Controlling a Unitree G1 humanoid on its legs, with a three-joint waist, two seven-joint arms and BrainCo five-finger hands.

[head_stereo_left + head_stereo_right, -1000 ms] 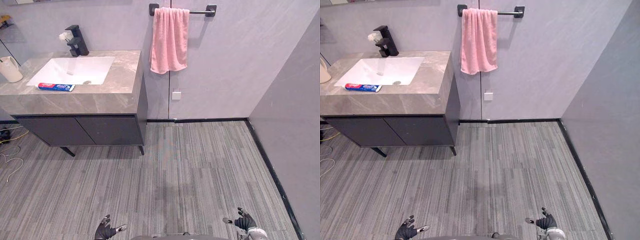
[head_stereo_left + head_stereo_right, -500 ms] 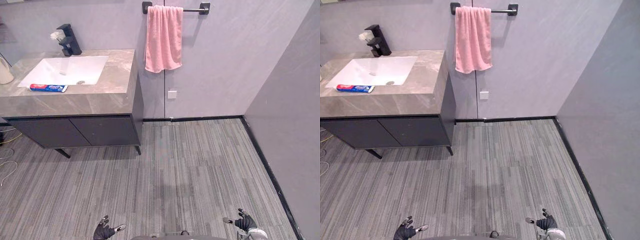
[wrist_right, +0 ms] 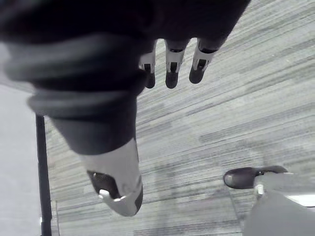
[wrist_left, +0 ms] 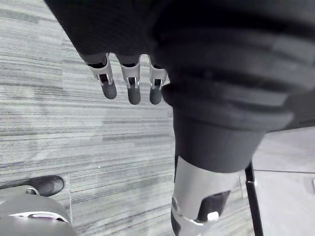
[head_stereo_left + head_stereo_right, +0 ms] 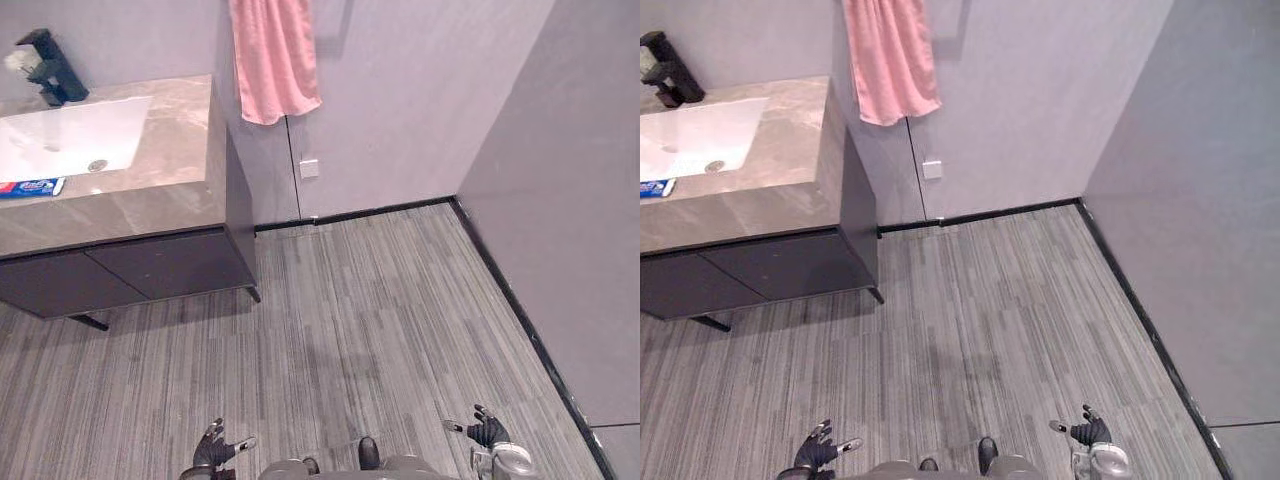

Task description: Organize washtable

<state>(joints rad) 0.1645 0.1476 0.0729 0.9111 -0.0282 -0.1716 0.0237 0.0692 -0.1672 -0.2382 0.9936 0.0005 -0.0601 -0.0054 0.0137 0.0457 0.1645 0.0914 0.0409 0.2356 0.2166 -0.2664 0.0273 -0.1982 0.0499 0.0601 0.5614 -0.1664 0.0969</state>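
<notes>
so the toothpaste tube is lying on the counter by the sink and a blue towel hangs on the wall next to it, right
Not quite. The towel is pink, not blue, as the left eye view shows. The rest holds: the toothpaste tube lies on the counter by the sink, and the towel hangs on the wall next to it.

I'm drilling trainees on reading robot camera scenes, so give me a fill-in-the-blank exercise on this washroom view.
1. The towel hanging on the wall is ____.
2. The faucet behind the white sink is ____.
3. On the countertop before the sink lies a tube of ____.
4. The left hand and right hand, open above the floor, hold ____.
Missing words: pink; black; toothpaste; nothing.
</notes>
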